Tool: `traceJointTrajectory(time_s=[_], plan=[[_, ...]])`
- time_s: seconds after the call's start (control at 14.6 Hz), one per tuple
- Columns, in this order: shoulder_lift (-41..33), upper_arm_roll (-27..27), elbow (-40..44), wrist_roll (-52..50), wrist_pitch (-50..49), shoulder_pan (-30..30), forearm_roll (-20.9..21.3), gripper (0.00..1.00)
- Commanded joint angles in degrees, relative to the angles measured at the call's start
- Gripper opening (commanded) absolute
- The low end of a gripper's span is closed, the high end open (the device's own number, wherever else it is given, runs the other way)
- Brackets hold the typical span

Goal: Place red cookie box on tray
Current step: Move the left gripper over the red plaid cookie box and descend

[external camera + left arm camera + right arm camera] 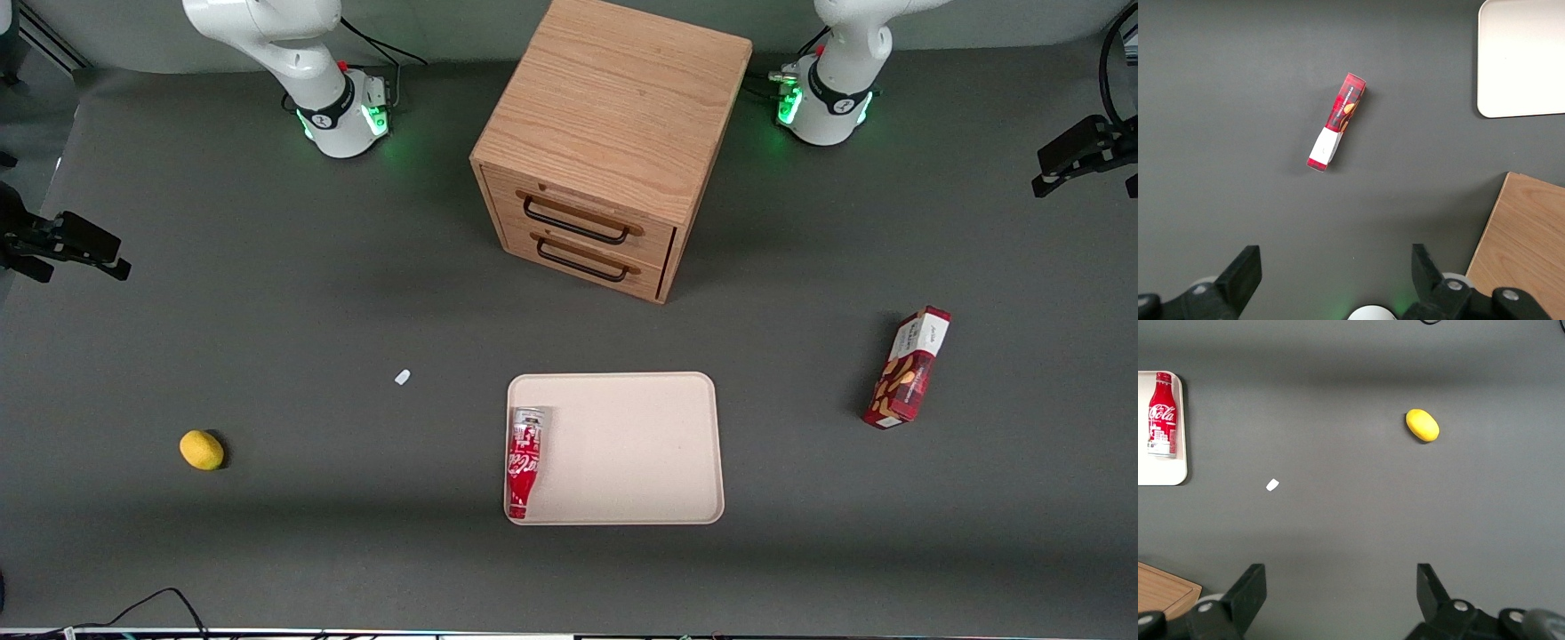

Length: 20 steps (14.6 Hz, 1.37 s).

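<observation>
A dark grey bench (267, 311) carries a few scattered things. The red cookie box (908, 368) lies flat on the bench toward the working arm's end, well apart from the tray (649, 391). It is a slim dark-red carton with a white end panel and tan cookie pictures, and it lies slightly askew, its white end farther from the front camera than its red end.

The beige tray, with rounded corners and a low rim, sits near the middle of the bench, nearer the front camera than the wooden drawer cabinet (613, 133). A red Coca-Cola bottle-shaped can (524, 462) lies on its side in the tray, along the rim toward the parked arm's end.

The cabinet has 2 drawers with dark handles facing the front camera. A yellow lemon-like fruit (202, 450) rests on the bench toward the parked arm's end, and a small white scrap (402, 377) lies between it and the tray.

In the left wrist view, the tool (1335, 273) hangs high above the bench with its 2 fingers spread wide and nothing between them. The cookie box is seen below it, untouched.
</observation>
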Motion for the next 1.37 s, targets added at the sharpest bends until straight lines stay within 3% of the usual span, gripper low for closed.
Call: traceJointTrajectory(time_s=[0.0, 0.41, 0.62, 0.76, 0.96, 1.31], plan=[[0.68, -0.22, 0.47, 0.81, 0.72, 0.22, 0.05, 1.00], [3.05, -0.31, -0.50, 1.16, 3.28, 0.13, 0.49, 1.00], [7.08, -0.22, -1.03, 6.51, 4.59, -0.04, 1.01, 1.00], [11.21, -0.22, -1.38, 7.58, 7.39, -0.22, 3.55, 1.00], [12.55, -0.31, -10.13, 11.34, 20.19, -0.31, 7.68, 1.00], [15.18, -0.31, -20.71, 13.02, 35.16, -0.13, 7.78, 1.00]])
